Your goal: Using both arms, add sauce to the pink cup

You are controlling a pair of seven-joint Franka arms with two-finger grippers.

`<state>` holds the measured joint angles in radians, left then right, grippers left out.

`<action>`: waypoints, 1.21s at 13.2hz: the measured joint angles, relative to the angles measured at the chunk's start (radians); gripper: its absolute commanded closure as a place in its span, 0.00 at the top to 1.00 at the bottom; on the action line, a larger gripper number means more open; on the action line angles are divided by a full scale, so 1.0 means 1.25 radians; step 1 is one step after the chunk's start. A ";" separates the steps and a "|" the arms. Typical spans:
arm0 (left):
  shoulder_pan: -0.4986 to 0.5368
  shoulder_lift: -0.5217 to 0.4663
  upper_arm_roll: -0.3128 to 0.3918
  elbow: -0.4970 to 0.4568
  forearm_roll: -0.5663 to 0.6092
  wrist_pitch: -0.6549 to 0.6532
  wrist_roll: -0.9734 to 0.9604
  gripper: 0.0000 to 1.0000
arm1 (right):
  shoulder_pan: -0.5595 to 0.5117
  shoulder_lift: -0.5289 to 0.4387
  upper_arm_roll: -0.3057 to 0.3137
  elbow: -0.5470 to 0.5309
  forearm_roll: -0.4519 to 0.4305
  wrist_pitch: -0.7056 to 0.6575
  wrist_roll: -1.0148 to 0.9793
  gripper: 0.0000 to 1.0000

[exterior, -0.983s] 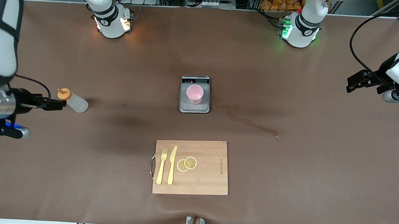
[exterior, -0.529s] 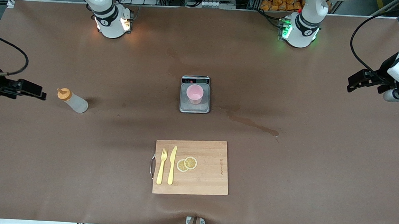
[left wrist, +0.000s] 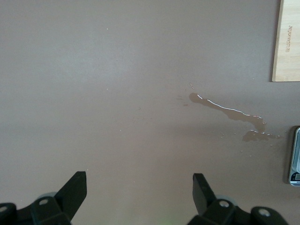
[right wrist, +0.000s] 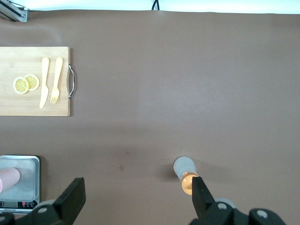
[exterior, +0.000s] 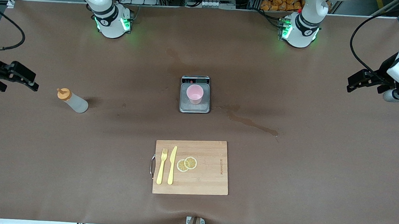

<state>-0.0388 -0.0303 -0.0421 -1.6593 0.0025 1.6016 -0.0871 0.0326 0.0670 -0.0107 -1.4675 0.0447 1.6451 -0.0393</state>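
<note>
my right gripper [right wrist: 136, 199]: fingers spread wide, holding nothing | sauce [right wrist: 185, 172]: standing upright on the brown table [right wrist: 187, 70], under one fingertip | pink cup [right wrist: 8, 178]: on the grey scale [right wrist: 21, 183] | cutting board [right wrist: 35, 101]: carries fork [right wrist: 56, 80], knife [right wrist: 44, 82], lemon slices [right wrist: 26, 84]

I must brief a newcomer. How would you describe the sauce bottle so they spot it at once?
Start at the grey scale mid-table, then look toward the right arm's end. The sauce bottle stands alone on bare tabletop there. It is the only translucent whitish thing, topped with an orange nozzle.
</note>
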 measured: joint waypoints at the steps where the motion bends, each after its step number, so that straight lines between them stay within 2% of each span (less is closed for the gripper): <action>1: 0.000 0.000 0.000 0.000 0.000 0.000 0.000 1.00 | 0.002 -0.021 0.001 -0.026 -0.008 0.007 -0.001 1.00; 4: 0.000 0.000 0.000 -0.002 0.000 0.000 0.000 1.00 | -0.001 -0.053 -0.009 -0.060 -0.032 0.025 -0.010 1.00; 8: 0.000 0.000 0.000 -0.003 0.000 0.000 0.000 1.00 | -0.054 -0.071 -0.019 -0.071 -0.037 0.030 -0.086 1.00; 16: 0.000 0.001 0.000 -0.006 0.000 0.002 0.000 1.00 | -0.058 -0.072 -0.019 -0.073 -0.037 0.028 -0.053 1.00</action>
<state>-0.0389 -0.0285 -0.0422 -1.6662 0.0026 1.6042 -0.0870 -0.0401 -0.0227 -0.0341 -1.5588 -0.0018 1.6806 -0.1056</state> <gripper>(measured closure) 0.000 0.000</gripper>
